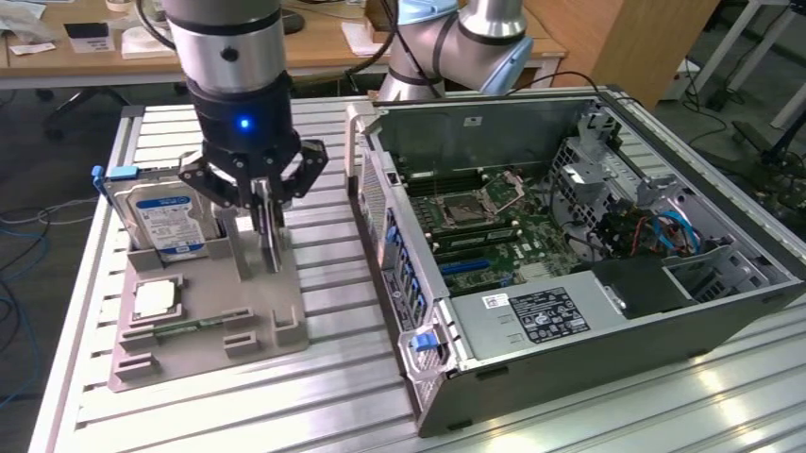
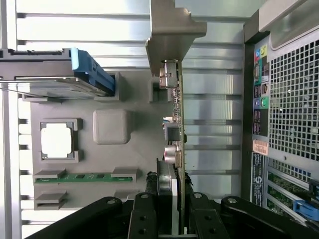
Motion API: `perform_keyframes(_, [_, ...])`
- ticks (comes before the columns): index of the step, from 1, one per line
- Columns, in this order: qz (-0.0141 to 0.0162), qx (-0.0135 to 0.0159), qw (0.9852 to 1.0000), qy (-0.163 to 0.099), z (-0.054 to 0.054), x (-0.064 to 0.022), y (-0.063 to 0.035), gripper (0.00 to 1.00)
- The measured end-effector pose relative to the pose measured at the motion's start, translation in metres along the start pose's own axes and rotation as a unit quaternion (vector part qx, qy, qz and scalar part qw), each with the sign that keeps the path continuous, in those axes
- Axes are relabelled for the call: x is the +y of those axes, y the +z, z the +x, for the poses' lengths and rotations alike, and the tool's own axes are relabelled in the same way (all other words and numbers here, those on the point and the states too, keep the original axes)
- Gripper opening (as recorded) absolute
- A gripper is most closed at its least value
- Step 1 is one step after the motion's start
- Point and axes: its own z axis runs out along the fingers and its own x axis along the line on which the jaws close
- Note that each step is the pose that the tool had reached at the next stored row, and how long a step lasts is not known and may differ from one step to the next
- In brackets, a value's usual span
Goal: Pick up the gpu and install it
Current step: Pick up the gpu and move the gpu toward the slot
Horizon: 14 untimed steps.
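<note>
The gpu (image 1: 268, 247) hangs on edge from my gripper above the grey parts holder (image 1: 214, 351) on the exterior view's left. In the wrist view the gpu (image 2: 178, 114) shows edge-on, a thin dark card whose pale metal bracket (image 2: 169, 35) is at the far end. My gripper (image 1: 260, 203) comes straight down over it, and its black fingers (image 2: 144, 209) are shut on the card's upper edge, one on each face. The card has left its slot.
The holder carries a silver hard drive (image 1: 164, 222) with a blue clip, a processor chip (image 1: 154, 297) and a green memory stick (image 1: 189, 327). The open computer case (image 1: 567, 236) lies close on the exterior view's right, motherboard (image 1: 492, 236) exposed. The slatted aluminium table (image 1: 327, 283) runs between them.
</note>
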Motion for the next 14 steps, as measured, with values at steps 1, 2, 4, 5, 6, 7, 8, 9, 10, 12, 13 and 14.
perform_keyframes(1, [0.0,0.0,1.0,0.0,0.0,0.0002,-0.0042,0.28])
perform_keyframes(2, [0.0001,0.0,1.0,0.0,0.0,0.0003,-0.0083,0.28])
perform_keyframes(4, [0.0002,0.0,1.0,0.0,0.0,0.0007,-0.0163,0.28])
perform_keyframes(5, [0.0003,0.0,1.0,0.0,0.0,0.0008,-0.02,0.28])
perform_keyframes(6, [0.0004,0.0,1.0,0.0,0.0,0.0009,-0.0236,0.28])
perform_keyframes(7, [0.0004,0.0,1.0,0.0,0.0,0.0011,-0.0272,0.28])
perform_keyframes(8, [0.0005,0.0,1.0,0.0,-0.001,0.0013,-0.0313,0.28])
perform_keyframes(9, [0.0006,-0.0001,1.0,0.0,-0.001,0.0014,-0.0352,0.28])
perform_keyframes(10, [0.0008,0.0,1.0,0.0,-0.001,0.0016,-0.0395,0.28])
perform_keyframes(12, [0.0008,0.0,1.0,0.0,-0.001,0.0019,-0.048,0.28])
perform_keyframes(13, [0.0009,0.0001,1.0,0.0,-0.001,0.0021,-0.0522,0.28])
perform_keyframes(14, [0.001,0.0001,1.0,0.0,-0.001,0.0023,-0.0567,0.28])
